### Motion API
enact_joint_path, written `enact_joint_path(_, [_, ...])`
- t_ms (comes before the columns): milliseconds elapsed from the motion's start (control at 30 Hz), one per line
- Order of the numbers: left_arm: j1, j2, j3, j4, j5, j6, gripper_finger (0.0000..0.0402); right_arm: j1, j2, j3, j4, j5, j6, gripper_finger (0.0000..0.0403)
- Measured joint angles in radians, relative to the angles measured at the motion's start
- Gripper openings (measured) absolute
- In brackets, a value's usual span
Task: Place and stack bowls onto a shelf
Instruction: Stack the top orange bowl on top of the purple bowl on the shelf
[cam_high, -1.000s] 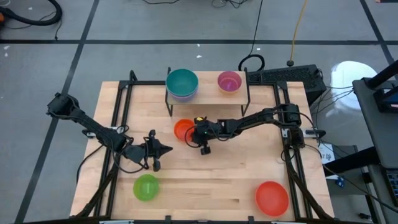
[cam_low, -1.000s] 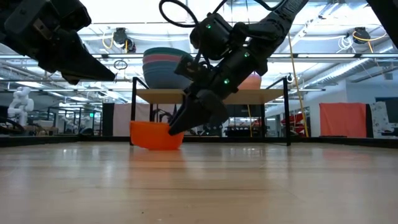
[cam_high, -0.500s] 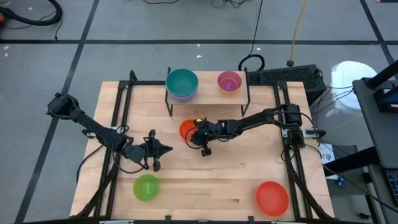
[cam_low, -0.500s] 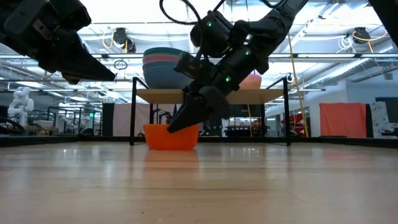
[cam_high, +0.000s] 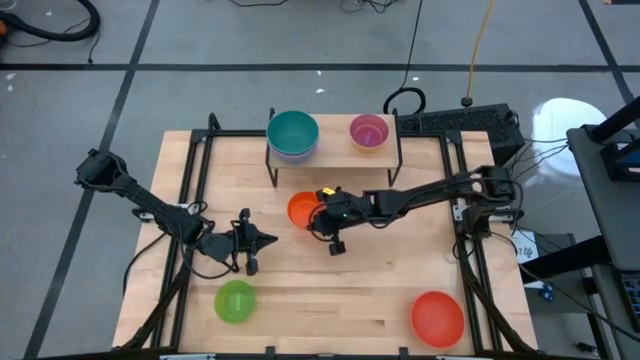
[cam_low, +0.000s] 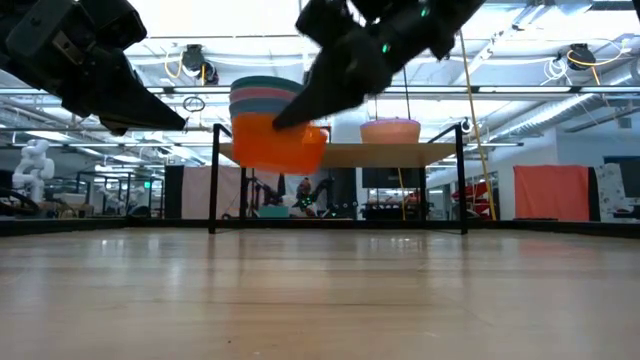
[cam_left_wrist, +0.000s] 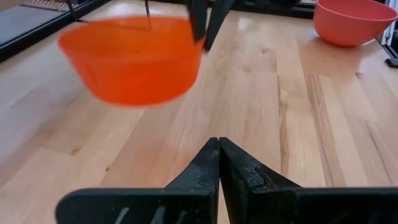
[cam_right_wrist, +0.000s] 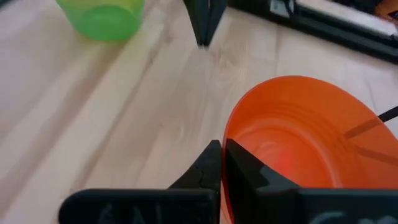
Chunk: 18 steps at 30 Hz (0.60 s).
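The right gripper (cam_high: 318, 212) is clamped on the rim of the orange bowl (cam_high: 302, 209), and the low view shows the bowl hanging clear of the tabletop (cam_high: 380, 290) at about shelf-board height. In the right wrist view both fingers pinch the wall, one inside and one outside.

The bit that matters: the shelf (cam_high: 335, 150) sits just beyond the bowl, toward the far edge of the tabletop. On its board there's a stack with a teal bowl (cam_high: 292, 132) on top at the left end and a pink bowl (cam_high: 368, 131) at the right. The orange bowl hangs in front of the stack, only slightly to the right of it. So the next move is probably up and forward, onto either the stack or the pink bowl, can't tell which.

The right arm reaches in long and low from the right side, nearly stretched out across the middle. The left gripper (cam_high: 270, 239) waits closed and empty near the middle-left, pointing right, past the near side of the orange bowl, not touching it.

The green bowl (cam_high: 236, 300) and red bowl (cam_high: 437, 317) sit on the near tabletop, well apart
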Motion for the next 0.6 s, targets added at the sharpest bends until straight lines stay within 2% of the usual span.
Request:
enact_joint_path(233, [0.000,0.000,0.000,0.000,-0.002,0.000,0.0010,0.005,-0.130,0.001,-0.122,0.006,0.046,0.0000])
enact_joint_path(600, [0.000,0.000,0.000,0.000,-0.010,0.001,0.0010,-0.010,-0.335,0.001,-0.281,0.139,0.037,0.0000])
